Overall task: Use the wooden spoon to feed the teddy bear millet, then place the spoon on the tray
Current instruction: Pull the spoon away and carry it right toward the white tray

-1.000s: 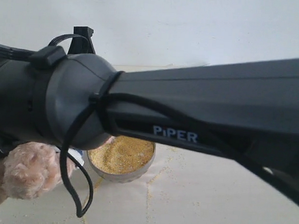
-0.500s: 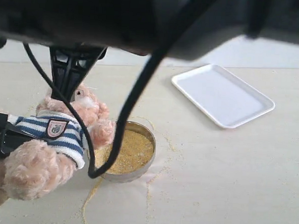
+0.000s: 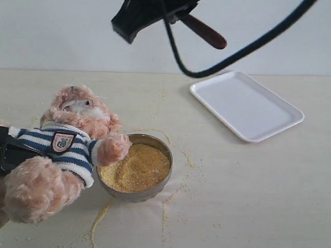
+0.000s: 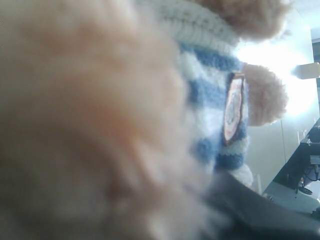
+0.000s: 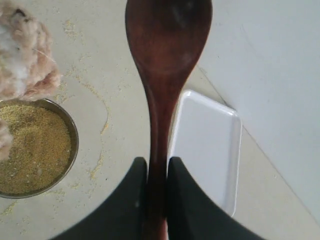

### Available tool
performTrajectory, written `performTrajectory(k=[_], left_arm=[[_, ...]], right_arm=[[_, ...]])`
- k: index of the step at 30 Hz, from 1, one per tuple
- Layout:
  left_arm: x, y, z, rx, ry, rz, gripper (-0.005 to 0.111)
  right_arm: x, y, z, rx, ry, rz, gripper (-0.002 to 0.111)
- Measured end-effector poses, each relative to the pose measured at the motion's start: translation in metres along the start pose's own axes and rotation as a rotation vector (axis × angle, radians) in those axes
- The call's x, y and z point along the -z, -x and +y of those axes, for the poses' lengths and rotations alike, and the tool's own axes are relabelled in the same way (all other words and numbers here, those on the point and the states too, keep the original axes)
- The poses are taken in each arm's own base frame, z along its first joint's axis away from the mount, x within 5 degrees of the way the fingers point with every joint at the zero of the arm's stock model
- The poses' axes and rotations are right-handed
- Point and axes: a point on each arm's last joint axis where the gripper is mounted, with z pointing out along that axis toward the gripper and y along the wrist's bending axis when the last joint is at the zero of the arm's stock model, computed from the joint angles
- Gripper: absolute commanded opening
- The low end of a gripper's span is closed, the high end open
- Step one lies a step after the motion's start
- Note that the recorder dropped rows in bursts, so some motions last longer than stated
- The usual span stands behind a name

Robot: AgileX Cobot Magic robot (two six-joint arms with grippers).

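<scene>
The teddy bear (image 3: 65, 147) in its striped shirt leans at the left against the round metal bowl (image 3: 164, 178) of millet (image 3: 136, 166). My left gripper (image 3: 2, 154) is shut on its body from the left; bear fur (image 4: 100, 100) fills the left wrist view. High above the table, my right gripper (image 5: 157, 165) is shut on the handle of the wooden spoon (image 5: 167, 45), whose oval bowl looks empty. The spoon's end (image 3: 207, 32) points toward the white tray (image 3: 248, 108), which holds nothing. From the right wrist I see the tray (image 5: 207, 150) under the spoon.
Loose millet trails (image 3: 167, 204) lie on the pale table around the bowl and in front of it. A black cable (image 3: 251, 45) hangs from the right arm across the top of the exterior view.
The right arm, which blocked the exterior view a second ago, has lifted up and away. The spoon has left the bear's face and now hangs high, toward the tray.
</scene>
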Motion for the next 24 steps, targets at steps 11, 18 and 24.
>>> performTrajectory(k=[11,18,24], left_arm=[[0.000,0.000,0.000,0.000,0.000,0.000,0.005],[0.000,-0.001,-0.002,-0.002,-0.017,0.007,0.005],[0.000,0.000,-0.002,-0.002,-0.021,0.002,0.005]], right_arm=[[0.011,-0.029,-0.071,-0.265,0.021,0.019,0.000],[-0.012,-0.068,-0.105,-0.461,0.078,0.137,0.000],[-0.042,-0.128,-0.092,-0.417,0.091,0.359,0.000]])
